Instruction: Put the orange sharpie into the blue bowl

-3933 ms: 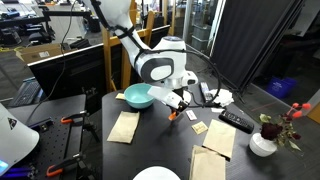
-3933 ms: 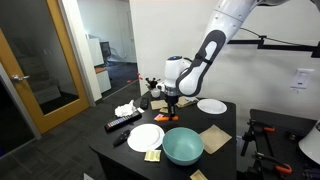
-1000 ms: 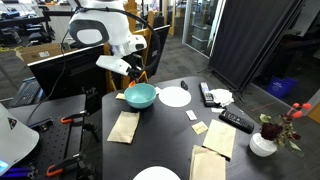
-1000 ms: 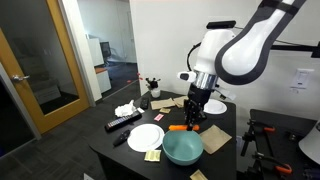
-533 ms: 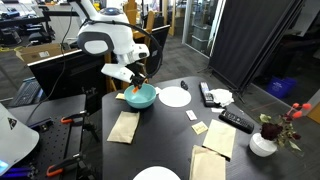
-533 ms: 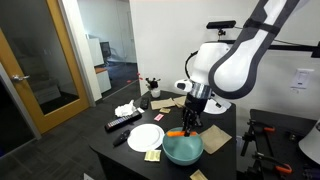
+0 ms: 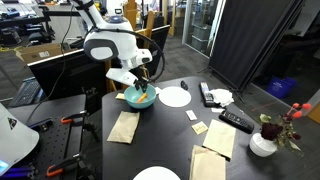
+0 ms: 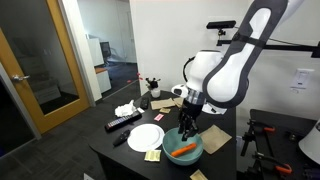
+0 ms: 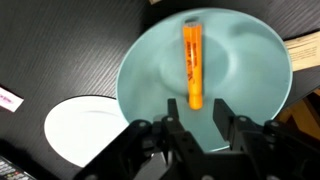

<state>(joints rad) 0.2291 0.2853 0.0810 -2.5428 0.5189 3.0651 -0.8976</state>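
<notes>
The orange sharpie (image 9: 192,64) lies flat inside the blue bowl (image 9: 240,90), along its middle. My gripper (image 9: 195,108) hangs just above the bowl, open, with its fingertips on either side of the near end of the pen and a gap to it. In both exterior views the gripper (image 8: 186,131) (image 7: 141,91) is right over the bowl (image 8: 190,154) (image 7: 133,101), and the sharpie (image 8: 183,149) shows as an orange streak inside it.
A white plate (image 9: 75,130) lies beside the bowl, another white plate (image 7: 175,96) further along the black table. Black remotes (image 7: 236,121), brown napkins (image 7: 124,126), a white flower vase (image 7: 263,143) and crumpled paper (image 8: 125,109) sit around the table.
The gripper came down over the bowl and opened. The sharpie, held above the bowl half a second ago, now lies inside it.
</notes>
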